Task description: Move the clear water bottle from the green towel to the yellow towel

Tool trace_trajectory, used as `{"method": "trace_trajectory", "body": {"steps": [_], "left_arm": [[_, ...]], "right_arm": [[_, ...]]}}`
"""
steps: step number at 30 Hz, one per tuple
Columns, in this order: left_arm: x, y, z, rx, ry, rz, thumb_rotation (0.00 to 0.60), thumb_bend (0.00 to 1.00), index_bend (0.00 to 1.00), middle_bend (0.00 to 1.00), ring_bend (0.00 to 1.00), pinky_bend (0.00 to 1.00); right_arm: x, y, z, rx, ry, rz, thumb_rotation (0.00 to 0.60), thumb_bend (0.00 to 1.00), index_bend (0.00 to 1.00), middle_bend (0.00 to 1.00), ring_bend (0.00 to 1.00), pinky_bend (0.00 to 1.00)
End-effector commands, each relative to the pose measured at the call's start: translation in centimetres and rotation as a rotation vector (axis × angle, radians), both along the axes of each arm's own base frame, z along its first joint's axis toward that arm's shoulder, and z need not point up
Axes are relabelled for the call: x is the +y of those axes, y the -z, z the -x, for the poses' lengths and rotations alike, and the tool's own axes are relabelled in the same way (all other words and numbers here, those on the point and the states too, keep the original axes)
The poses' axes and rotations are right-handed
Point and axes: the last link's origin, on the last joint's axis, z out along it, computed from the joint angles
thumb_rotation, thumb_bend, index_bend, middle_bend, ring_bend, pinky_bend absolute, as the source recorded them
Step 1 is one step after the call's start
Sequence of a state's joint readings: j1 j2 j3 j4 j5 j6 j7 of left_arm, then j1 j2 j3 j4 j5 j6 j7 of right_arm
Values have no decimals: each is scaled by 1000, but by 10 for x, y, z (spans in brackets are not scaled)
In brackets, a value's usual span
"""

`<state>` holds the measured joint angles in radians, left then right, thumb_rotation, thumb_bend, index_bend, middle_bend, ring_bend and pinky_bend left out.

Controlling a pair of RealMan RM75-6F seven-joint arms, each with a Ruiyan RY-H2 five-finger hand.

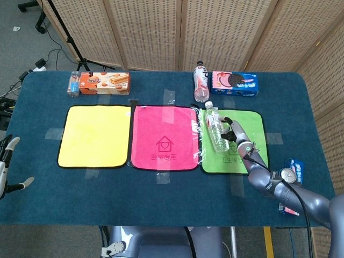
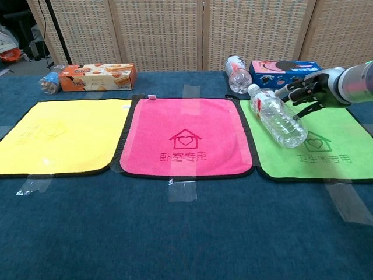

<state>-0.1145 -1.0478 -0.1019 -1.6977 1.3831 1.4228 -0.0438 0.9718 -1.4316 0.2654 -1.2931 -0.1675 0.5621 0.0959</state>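
Wicker screens close off the back of the scene, and a blue-covered desk fills the middle of both views, with three towels taped in a row across it. At the left of the row lies the yellow towel, in the centre a pink towel, and at the right the green towel.

On the left part of the green towel the clear water bottle lies on its side, cap toward the upper left of the chest view, near the pink towel's edge. The right robot hand is against the bottle's right side with fingers spread and partly curled; it touches the bottle but has not closed round it. The left robot hand shows at the lower left edge of the head view, fingers apart, holding nothing.

That bottle looks empty, so probably light for its size, with thin smooth plastic that may give under pressure and roll freely on the cloth. Its labelled middle seems the best place to wrap, near the balance point, rather than the narrow neck.
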Motion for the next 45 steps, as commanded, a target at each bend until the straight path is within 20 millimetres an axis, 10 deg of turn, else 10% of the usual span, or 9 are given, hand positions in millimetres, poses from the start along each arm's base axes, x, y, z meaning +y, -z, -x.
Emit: {"method": "trace_trajectory", "body": {"steps": [1, 45], "left_arm": [[0, -1, 1, -2, 0, 0, 600, 0, 0, 0, 0, 0], [-1, -1, 3, -4, -8, 1, 600, 0, 0, 0, 0, 0]], "right_arm": [[3, 6, -7, -9, -5, -19, 600, 1000, 162, 145, 43, 254], [29, 72, -141, -215, -149, -157, 600, 1000, 162, 140, 42, 293]]}}
